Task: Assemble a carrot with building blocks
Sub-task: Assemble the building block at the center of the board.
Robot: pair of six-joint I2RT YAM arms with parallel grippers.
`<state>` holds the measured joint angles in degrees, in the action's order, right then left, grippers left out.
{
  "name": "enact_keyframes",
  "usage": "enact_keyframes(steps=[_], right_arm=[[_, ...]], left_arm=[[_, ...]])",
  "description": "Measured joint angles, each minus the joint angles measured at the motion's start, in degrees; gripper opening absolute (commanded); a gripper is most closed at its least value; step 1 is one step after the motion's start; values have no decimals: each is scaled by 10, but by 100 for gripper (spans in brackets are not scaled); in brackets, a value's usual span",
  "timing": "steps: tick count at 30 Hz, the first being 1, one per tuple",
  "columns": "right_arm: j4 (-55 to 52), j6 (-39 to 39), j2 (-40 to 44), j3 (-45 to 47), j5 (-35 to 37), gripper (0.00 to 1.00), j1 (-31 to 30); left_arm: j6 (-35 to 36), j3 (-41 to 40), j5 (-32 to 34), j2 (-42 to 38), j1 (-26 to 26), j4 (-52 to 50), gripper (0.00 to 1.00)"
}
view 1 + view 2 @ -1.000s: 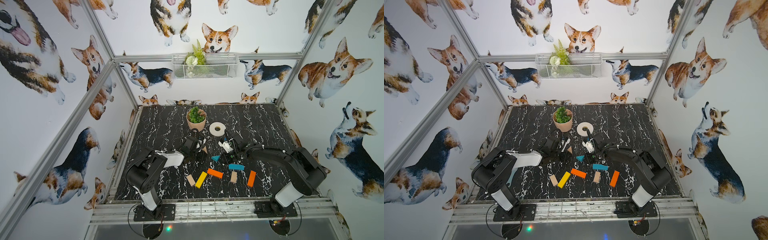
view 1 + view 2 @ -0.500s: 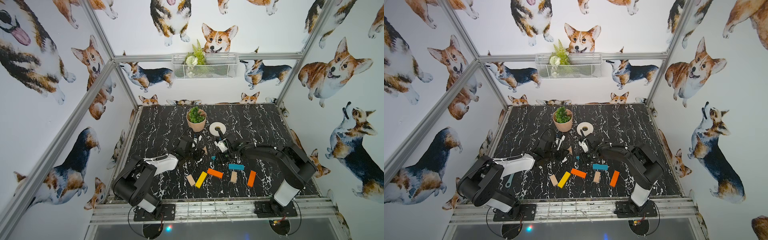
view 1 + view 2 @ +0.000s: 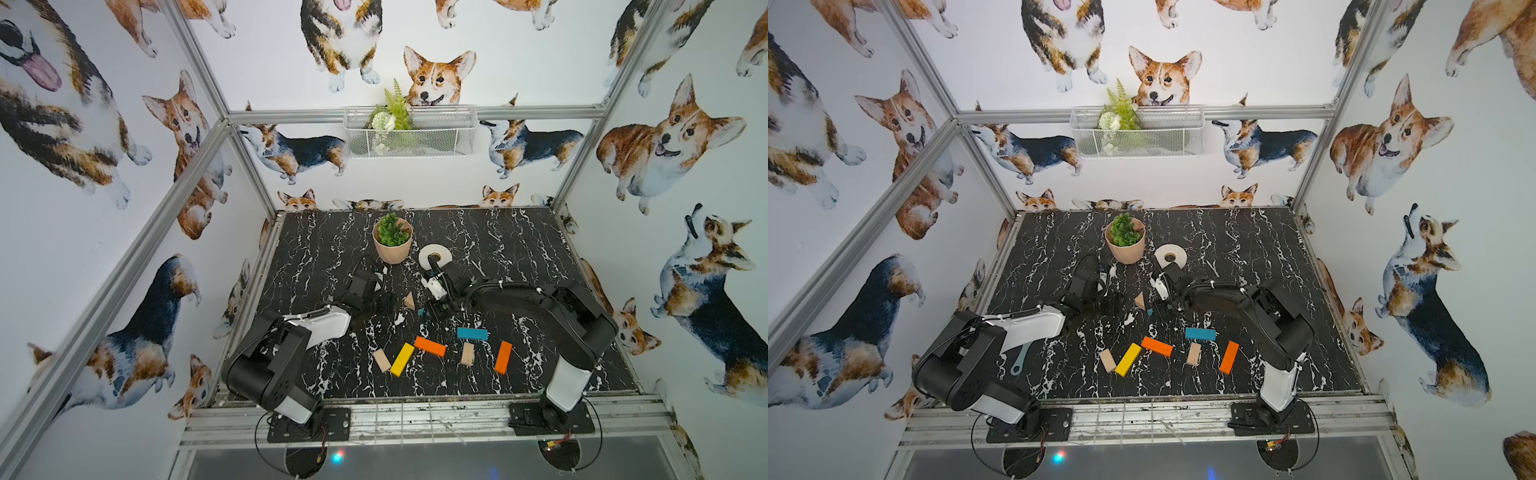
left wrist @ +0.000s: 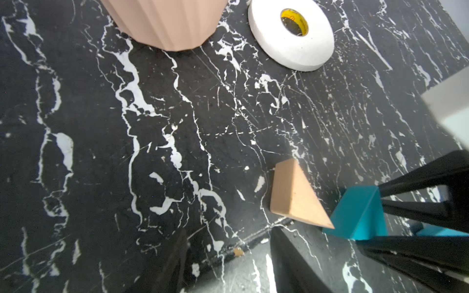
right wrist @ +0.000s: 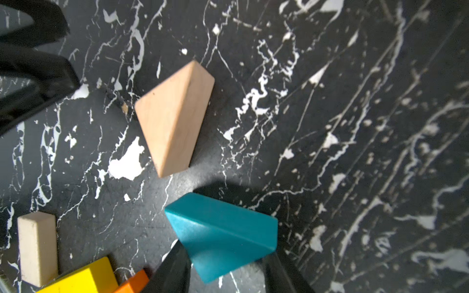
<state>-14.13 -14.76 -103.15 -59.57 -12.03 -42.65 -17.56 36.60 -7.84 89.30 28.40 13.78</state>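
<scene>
A plain-wood triangle lies on the black marble table, free of both grippers. My left gripper stands open just left of it, with nothing between its fingers. My right gripper is shut on the blue triangle, close beside the wood triangle's point. The other building blocks lie loose toward the front: blue bar, orange bar, yellow bar, a second orange bar, and two plain-wood blocks. No carrot column stands.
A potted green plant and a white tape roll sit just behind the grippers. A wire basket hangs on the back wall. A grey wrench-like tool lies under the left arm. Metal frame rails edge the table.
My left gripper's jaws have opened and the left arm has swung left and lower; the wood triangle stays on the table. My right gripper has carried the blue triangle slightly left, toward it.
</scene>
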Motion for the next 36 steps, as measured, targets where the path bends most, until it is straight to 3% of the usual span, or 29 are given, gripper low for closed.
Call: enact_keyframes(steps=[14, 25, 32, 36], right_arm=[[-22, 25, -50, -64, 2, 47, 0], [-40, 42, -49, -78, 30, 46, 0], [-42, 39, 11, -41, 49, 32, -40], [-41, 29, 12, -51, 48, 19, -70]], left_arm=[[-30, 38, -23, 49, -9, 19, 54], [-47, 10, -34, 25, -9, 43, 54], [-40, -6, -20, -30, -9, 32, 54], [-38, -9, -15, -34, -9, 30, 54]])
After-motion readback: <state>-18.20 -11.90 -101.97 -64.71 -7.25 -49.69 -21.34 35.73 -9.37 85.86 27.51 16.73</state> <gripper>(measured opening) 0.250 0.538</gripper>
